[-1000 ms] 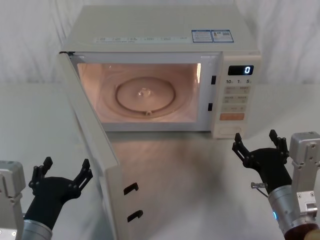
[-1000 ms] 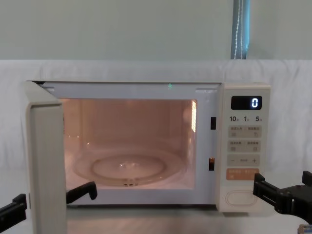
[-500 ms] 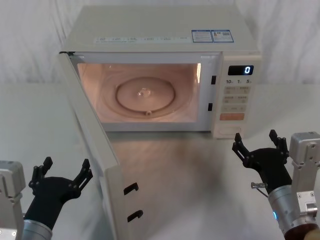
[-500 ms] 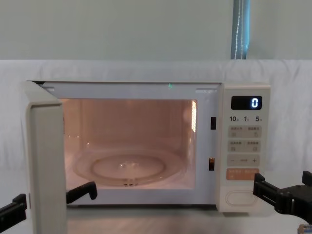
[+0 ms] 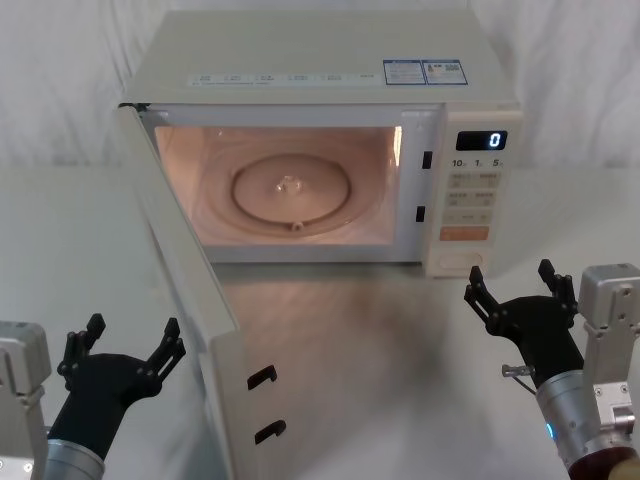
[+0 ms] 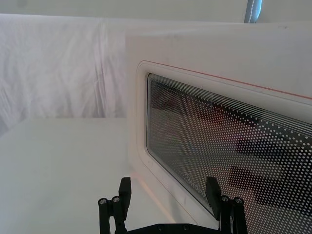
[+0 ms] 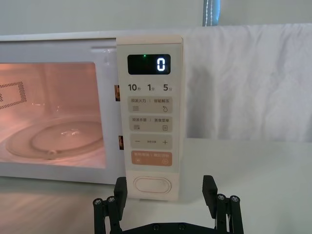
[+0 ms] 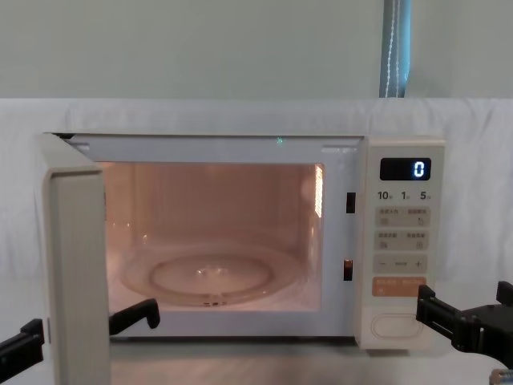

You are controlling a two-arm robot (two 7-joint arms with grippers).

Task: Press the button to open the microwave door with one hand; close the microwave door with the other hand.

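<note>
The microwave door (image 5: 190, 300) stands swung wide open toward my left, and the lit cavity with its glass turntable (image 5: 290, 190) is exposed. In the left wrist view the door's outer face and dark dotted window (image 6: 234, 156) are close ahead. My left gripper (image 5: 133, 327) hovers open just left of the door's outer face, apart from it. The cream pill-shaped button (image 5: 460, 262) sits at the bottom of the control panel, below the orange key (image 7: 152, 158). My right gripper (image 5: 509, 275) is open, low in front of the button (image 7: 152, 185) and a short way back from it.
The microwave (image 5: 320, 60) stands at the back of a white-draped table (image 5: 380, 340). Its display (image 8: 405, 169) reads 0. Two dark latch hooks (image 5: 262, 376) stick out of the door's free edge. A white cloth backdrop hangs behind.
</note>
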